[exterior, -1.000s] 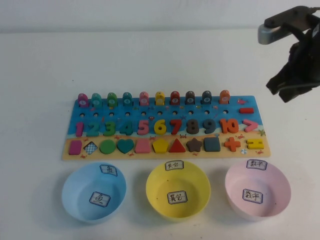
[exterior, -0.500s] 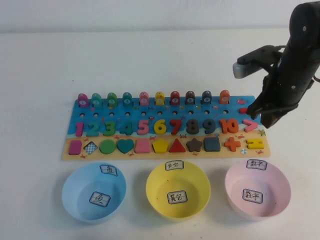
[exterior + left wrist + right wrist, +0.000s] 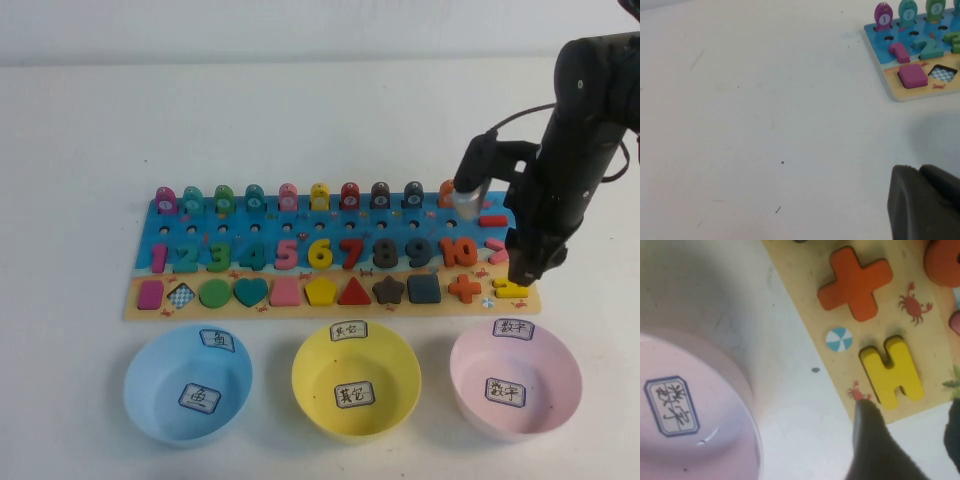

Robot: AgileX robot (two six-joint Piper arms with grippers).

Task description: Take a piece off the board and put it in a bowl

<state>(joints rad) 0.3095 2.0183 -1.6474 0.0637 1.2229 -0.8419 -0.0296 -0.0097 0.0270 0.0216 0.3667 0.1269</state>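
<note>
Your right gripper [image 3: 910,440], fingers spread and empty, hangs over the equals-sign block [image 3: 892,371]; lower it straight, then close.

The left gripper [image 3: 925,205] waits far away over the desk; I cannot tell its state.

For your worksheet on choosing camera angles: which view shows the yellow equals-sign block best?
The right wrist view: the yellow equals-sign block shows close up on the board, just ahead of the open right claw. The high view shows it partly behind that arm. The left wrist view misses it.
</note>
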